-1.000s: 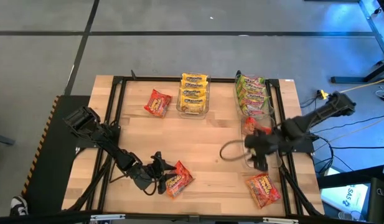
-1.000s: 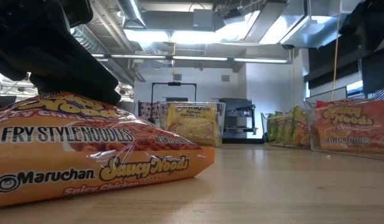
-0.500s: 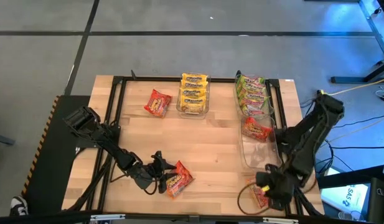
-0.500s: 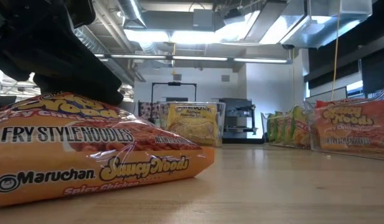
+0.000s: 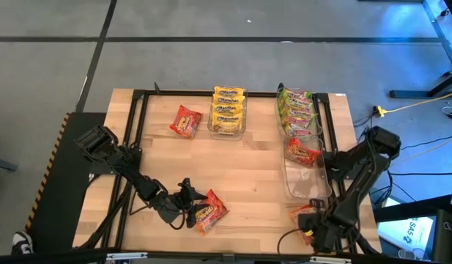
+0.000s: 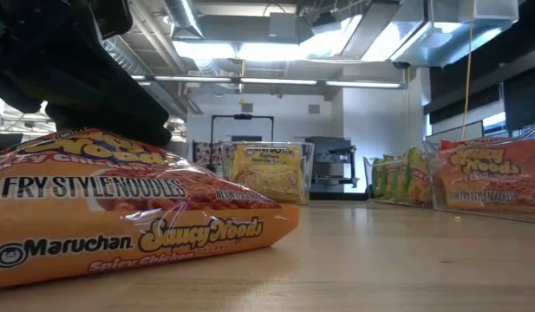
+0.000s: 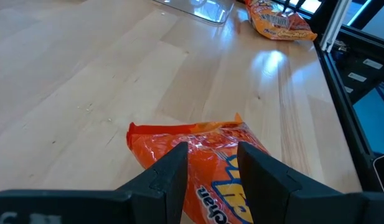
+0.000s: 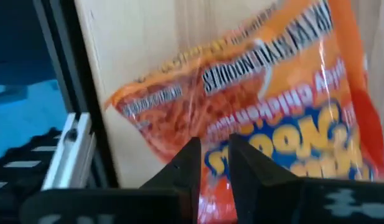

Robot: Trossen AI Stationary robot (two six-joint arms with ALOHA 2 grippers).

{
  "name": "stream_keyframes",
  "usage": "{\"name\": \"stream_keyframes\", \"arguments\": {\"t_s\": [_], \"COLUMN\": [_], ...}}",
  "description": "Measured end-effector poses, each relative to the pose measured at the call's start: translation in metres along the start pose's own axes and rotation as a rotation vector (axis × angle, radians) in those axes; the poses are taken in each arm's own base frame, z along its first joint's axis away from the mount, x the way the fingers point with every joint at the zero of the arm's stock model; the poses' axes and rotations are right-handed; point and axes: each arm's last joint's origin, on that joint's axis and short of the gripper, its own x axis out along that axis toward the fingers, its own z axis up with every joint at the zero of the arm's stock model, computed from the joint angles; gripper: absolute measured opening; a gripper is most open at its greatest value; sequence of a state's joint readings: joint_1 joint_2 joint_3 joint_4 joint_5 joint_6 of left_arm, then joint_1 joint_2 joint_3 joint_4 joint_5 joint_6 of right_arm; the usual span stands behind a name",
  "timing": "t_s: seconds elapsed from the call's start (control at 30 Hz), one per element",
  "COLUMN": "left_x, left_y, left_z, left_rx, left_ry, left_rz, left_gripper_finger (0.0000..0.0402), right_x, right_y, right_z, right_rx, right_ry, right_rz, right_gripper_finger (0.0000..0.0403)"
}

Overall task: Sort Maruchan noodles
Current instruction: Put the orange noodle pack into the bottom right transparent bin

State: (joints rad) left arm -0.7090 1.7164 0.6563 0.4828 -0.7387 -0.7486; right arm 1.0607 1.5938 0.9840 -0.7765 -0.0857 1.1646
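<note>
My left gripper [image 5: 187, 207] [image 7: 210, 149] lies low at the near left, part open over a red-orange Maruchan packet [image 5: 211, 211] [image 7: 173, 137] [image 6: 128, 208] that rests flat on the table. My right gripper [image 5: 316, 229] [image 8: 211, 146] is over another red-orange packet [image 5: 302, 215] [image 8: 272, 93] at the near right corner. Only a narrow slit shows between its fingers. A third red-orange packet [image 5: 185, 121] lies loose at the far left. A fourth [image 5: 302, 152] lies in a clear bin. My left gripper has its fingers [image 7: 173, 171] on the packet's upper face near its left end [image 7: 210, 168], with a strip of wrapper showing between them. It comes slanting down from the table's left. The packet stays flat on the table. My right gripper: I cannot tell whether it touches the packet below it.
At the far edge stand a bin of yellow packets [image 5: 228, 110] [image 6: 267, 172] and a bin of light green packets [image 5: 295, 110] [image 6: 397, 178]. The clear bin [image 5: 305, 176] runs along the right side. A black frame [image 5: 138, 95] borders the table. Bare wood [image 5: 247, 169] lies in the middle.
My right gripper has swung from the clear bin toward the table's near edge and now sits over the packet at the near right corner. The red-orange packet in the clear bin has come into full view.
</note>
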Motion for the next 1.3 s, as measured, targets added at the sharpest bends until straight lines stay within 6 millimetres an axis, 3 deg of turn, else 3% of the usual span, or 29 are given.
{"name": "stream_keyframes", "arguments": {"t_s": [0.13,0.3,0.5,0.63,0.73,0.97,1.07,1.3], "left_x": [0.0,0.0,0.0,0.0,0.0,0.0,0.0,0.002], "left_y": [0.0,0.0,0.0,0.0,0.0,0.0,0.0,0.002], "left_z": [0.0,0.0,0.0,0.0,0.0,0.0,0.0,0.002], "left_rx": [0.002,0.002,0.003,0.002,0.002,0.002,0.002,-0.006], "left_ry": [0.002,0.002,0.002,0.002,0.002,0.002,0.002,-0.005], "left_rz": [0.002,0.002,0.002,0.002,0.002,0.002,0.002,0.009], "left_gripper_finger": [0.0134,0.0134,0.0134,0.0134,0.0134,0.0134,0.0134,0.0134], "right_x": [0.005,0.003,0.001,-0.016,-0.018,0.007,0.017,0.016], "right_y": [0.003,-0.002,-0.008,0.007,0.011,-0.002,-0.006,-0.002], "right_z": [0.006,0.026,0.044,0.036,0.017,-0.019,-0.017,0.019], "right_rx": [-0.101,-0.094,-0.099,-0.103,-0.026,0.04,0.038,-0.014], "right_ry": [-0.115,-0.284,-0.233,-0.153,-0.003,0.119,0.087,-0.173], "right_rz": [-0.024,-0.076,-0.044,0.04,0.028,-0.067,-0.031,0.05], "right_gripper_finger": [0.0049,0.0049,0.0049,0.0049,0.0049,0.0049,0.0049,0.0049]}}
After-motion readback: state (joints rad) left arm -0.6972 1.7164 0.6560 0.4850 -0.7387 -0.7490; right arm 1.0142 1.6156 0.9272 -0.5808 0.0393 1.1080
